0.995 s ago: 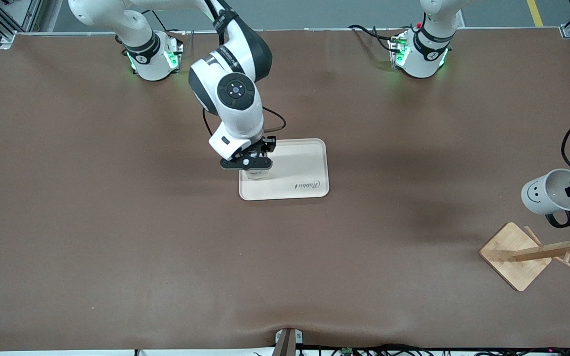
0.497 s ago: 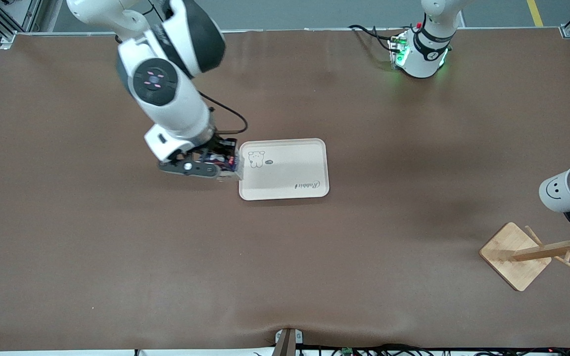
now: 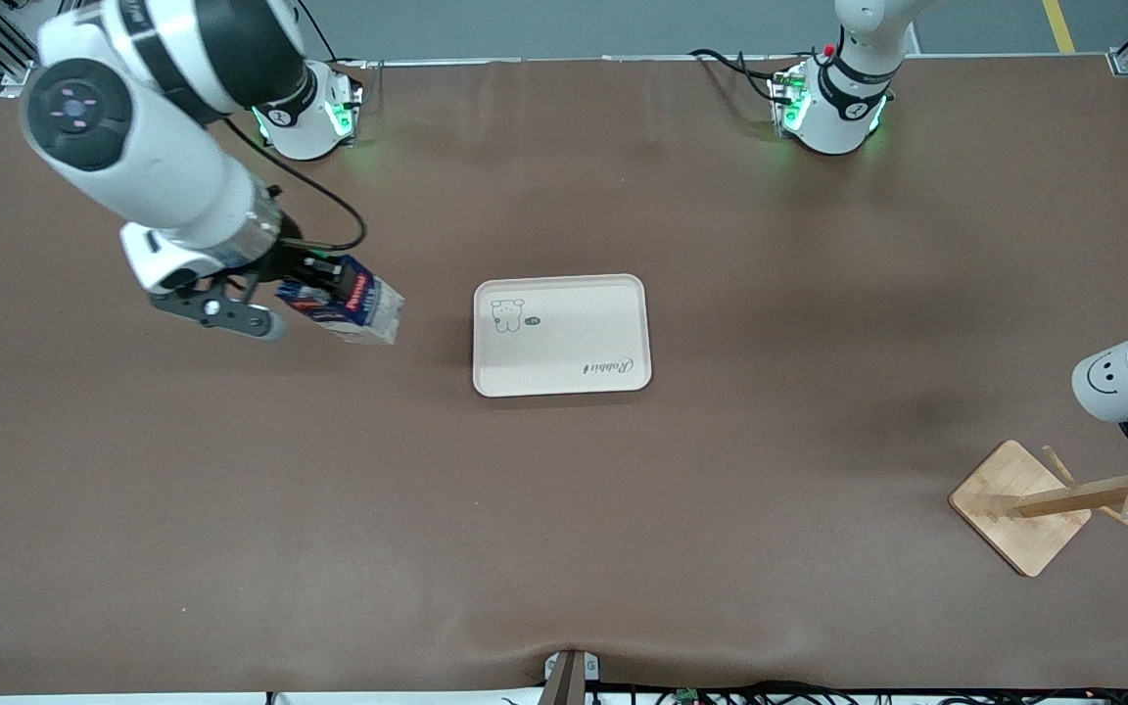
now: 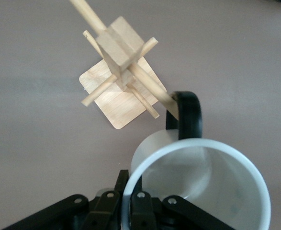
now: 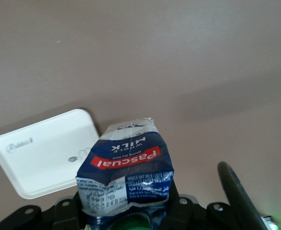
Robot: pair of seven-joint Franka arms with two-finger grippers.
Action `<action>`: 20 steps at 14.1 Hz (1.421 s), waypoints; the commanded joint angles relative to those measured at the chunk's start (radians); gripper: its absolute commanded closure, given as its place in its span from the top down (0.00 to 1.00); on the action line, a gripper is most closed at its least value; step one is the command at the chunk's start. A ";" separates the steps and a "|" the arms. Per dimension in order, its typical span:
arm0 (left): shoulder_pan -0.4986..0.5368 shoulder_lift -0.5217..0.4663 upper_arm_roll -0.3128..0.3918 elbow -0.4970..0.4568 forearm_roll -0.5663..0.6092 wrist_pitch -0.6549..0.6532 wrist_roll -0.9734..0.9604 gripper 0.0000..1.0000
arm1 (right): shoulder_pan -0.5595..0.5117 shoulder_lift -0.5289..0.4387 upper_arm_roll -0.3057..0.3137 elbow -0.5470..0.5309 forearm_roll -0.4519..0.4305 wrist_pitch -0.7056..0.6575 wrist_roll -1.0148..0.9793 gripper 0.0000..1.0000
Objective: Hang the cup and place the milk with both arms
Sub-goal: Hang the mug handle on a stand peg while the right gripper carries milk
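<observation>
milk [image 3: 349, 305] now off tray [image 3: 561, 334] — tilted, base trayward

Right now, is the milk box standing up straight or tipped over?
Tipped. The milk hangs slanted in the right gripper, up in the air over bare table beside the tray, its pale base pointing toward the tray.

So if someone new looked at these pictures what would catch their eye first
Probably the right gripper, up over the bare table toward the right arm's end, holding the blue milk carton tilted, with the pale tray at mid-table holding nothing. Next, the white smiley cup in the left gripper, its black handle touching a peg of the wooden rack at the left arm's end.
</observation>
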 commanded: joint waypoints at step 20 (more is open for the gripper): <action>0.002 -0.108 -0.307 -0.010 0.083 -0.169 -0.439 1.00 | -0.469 -0.068 0.015 -0.517 -0.095 0.450 -0.508 0.04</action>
